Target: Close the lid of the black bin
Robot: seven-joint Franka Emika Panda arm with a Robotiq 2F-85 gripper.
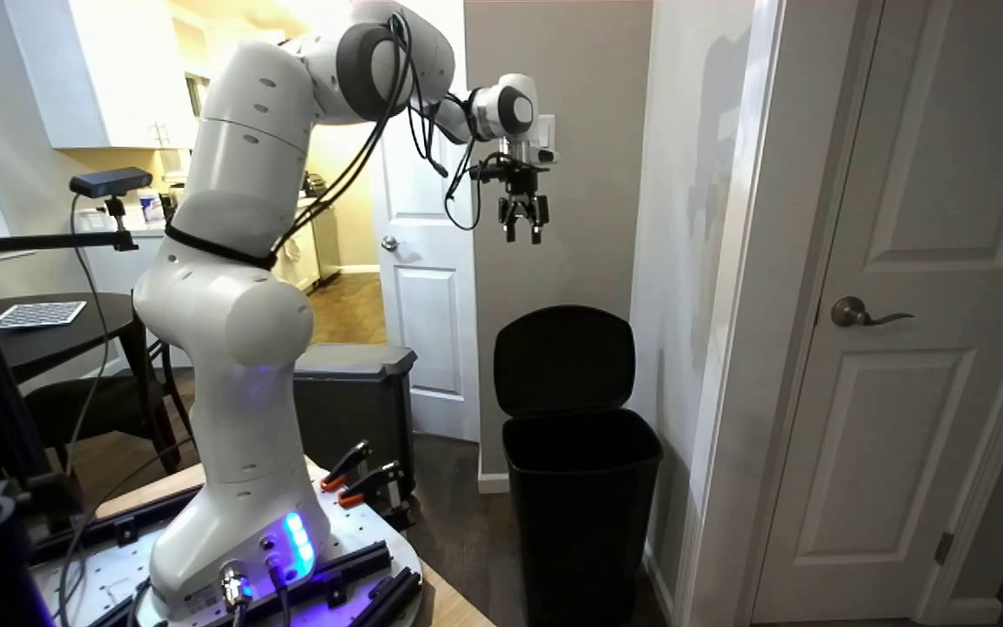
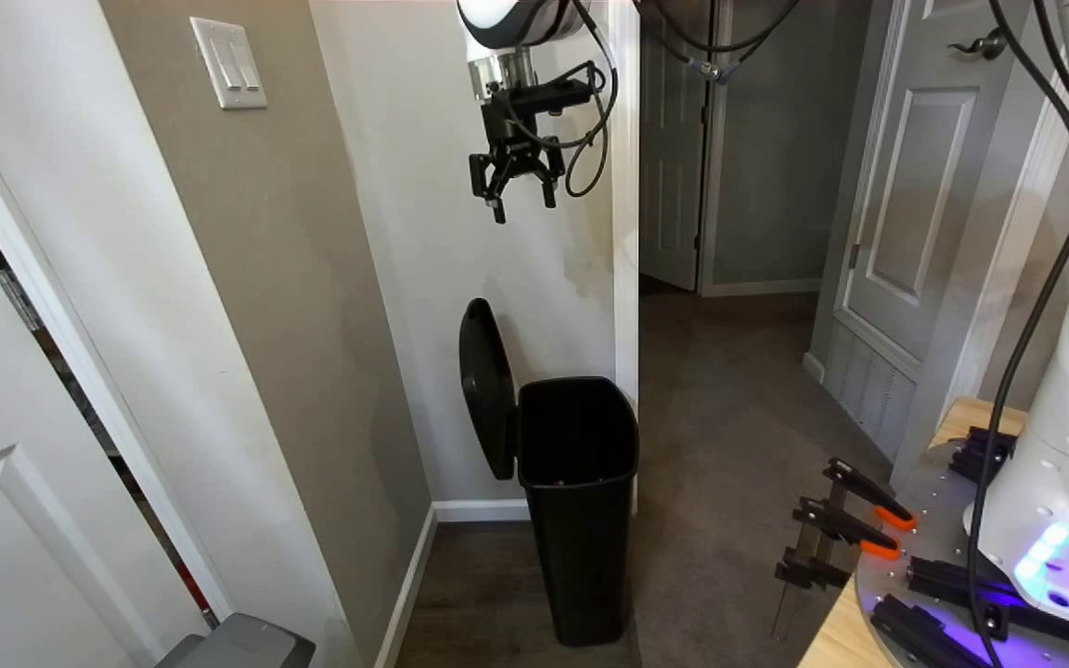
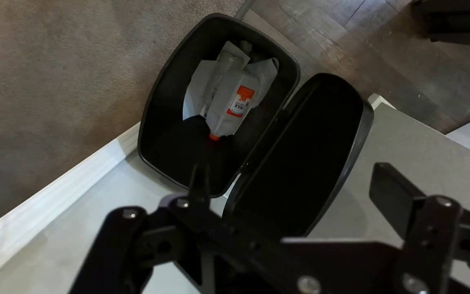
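The black bin [image 1: 584, 535] stands upright on the floor; it also shows in an exterior view [image 2: 581, 561] and the wrist view [image 3: 162, 107]. Its black lid [image 1: 564, 360] stands open and roughly upright behind the opening, tilted back slightly; it also shows in an exterior view [image 2: 486, 390] and the wrist view [image 3: 306, 151]. My gripper [image 1: 523, 232] points down, well above the lid and apart from it. It is open and empty; it also shows in an exterior view [image 2: 524, 208] and the wrist view [image 3: 294, 175].
A milk jug [image 3: 235, 100] and papers lie inside the bin. A beige wall [image 1: 558, 218] and a white wall [image 2: 460, 269] meet behind it. A grey box-like bin [image 1: 353, 392] stands near the robot's base. Clamps [image 2: 845, 520] stick out from the table edge.
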